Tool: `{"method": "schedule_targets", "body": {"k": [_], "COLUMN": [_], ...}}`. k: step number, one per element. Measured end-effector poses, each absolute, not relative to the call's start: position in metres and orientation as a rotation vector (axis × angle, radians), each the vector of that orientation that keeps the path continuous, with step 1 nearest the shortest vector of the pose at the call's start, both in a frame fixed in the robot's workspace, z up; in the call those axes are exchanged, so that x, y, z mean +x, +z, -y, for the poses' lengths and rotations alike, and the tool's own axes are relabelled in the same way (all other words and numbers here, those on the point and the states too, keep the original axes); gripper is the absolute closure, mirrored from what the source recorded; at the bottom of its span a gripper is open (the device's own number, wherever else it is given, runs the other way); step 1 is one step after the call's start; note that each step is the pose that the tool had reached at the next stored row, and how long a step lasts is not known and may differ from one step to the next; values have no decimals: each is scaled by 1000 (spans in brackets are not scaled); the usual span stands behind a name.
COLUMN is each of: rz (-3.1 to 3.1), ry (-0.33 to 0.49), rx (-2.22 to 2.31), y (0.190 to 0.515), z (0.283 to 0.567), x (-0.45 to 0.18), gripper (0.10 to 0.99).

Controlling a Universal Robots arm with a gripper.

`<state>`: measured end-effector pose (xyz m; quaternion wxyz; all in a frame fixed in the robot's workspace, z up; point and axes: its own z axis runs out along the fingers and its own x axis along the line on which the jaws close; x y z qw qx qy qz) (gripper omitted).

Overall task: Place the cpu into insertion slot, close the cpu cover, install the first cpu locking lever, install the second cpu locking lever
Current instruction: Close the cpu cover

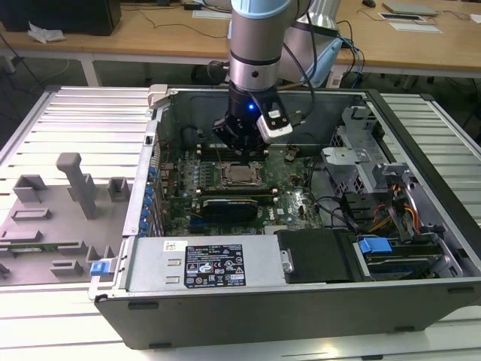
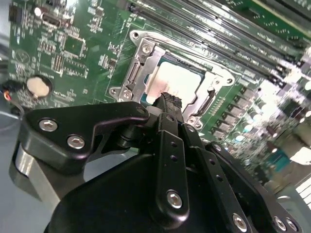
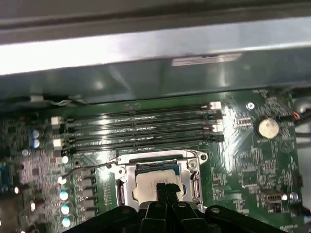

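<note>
Exterior view: the black end effector [image 1: 240,154] hangs just above the square, silver-rimmed insertion slot [image 1: 225,180] on the green motherboard [image 1: 297,199], inside the open grey computer case [image 1: 301,301].

Second wrist view: the fingers [image 2: 167,126] are clenched together and grasp nothing, which probably gives them a narrow pushing tip. The flat, pale silver-grey cpu [image 2: 180,80] lies seated in the slot. The thin silver cpu cover [image 2: 142,60] frames it and appears lowered.

First wrist view: a thin wire locking lever [image 3: 92,166] angles away from the slot and seems unlatched.
</note>
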<state>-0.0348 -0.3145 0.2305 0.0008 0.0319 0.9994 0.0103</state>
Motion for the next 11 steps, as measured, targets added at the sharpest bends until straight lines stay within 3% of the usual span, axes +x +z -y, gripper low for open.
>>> {"method": "schedule_targets", "body": {"k": [11], "rz": [-3140], "ry": [33], "rx": [-60], "y": [228], "z": [324], "x": [-41], "gripper": [980]}}
